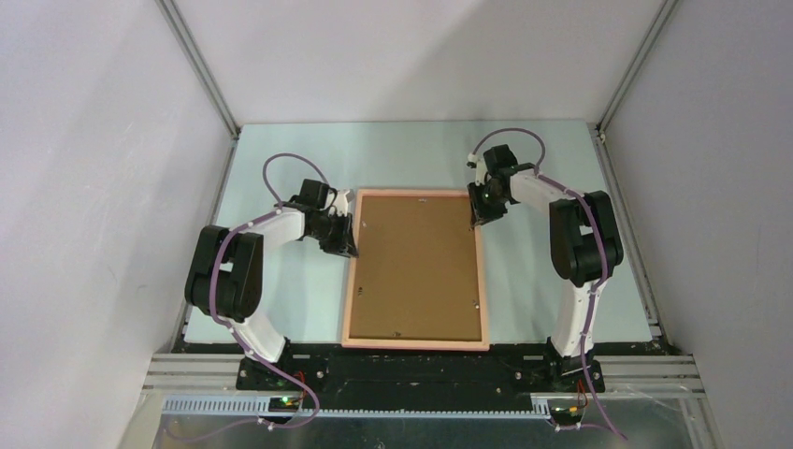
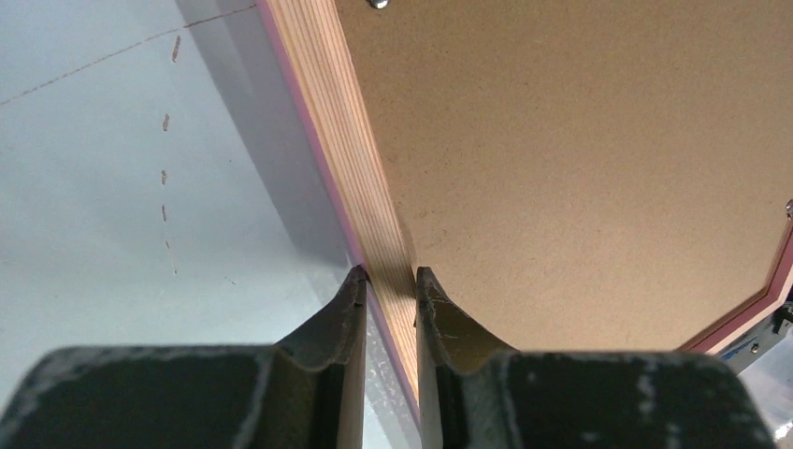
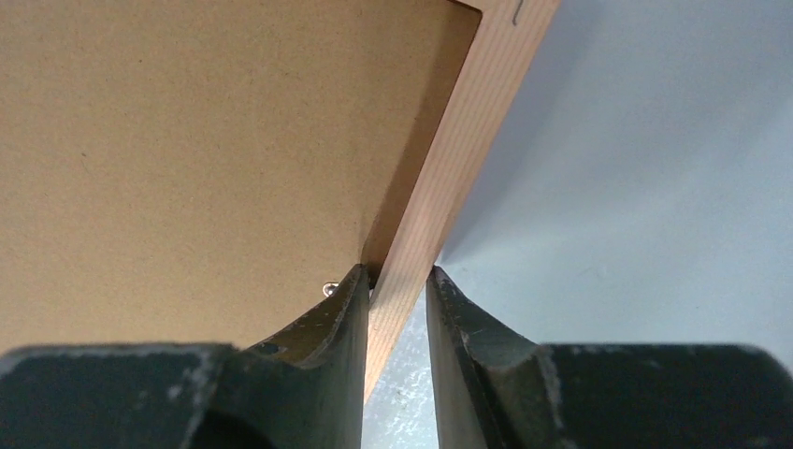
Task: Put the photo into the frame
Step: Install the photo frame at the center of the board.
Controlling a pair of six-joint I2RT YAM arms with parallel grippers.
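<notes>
Left gripper [image 2: 389,281] is clamped on the left rail of the frame [image 2: 341,112], one finger on each side. Right gripper [image 3: 396,278] is pinched on the opposite rail, near the far corner. I see the frame back-up in the middle of the table [image 1: 281,154], with the brown backing board [image 1: 416,267] seated inside.

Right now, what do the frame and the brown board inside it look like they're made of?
The frame: likely wood, bare with fine straight grain on this face, pink painted outer edge. The backing board: probably fibreboard, matte tan, finely speckled, no grain.
</notes>
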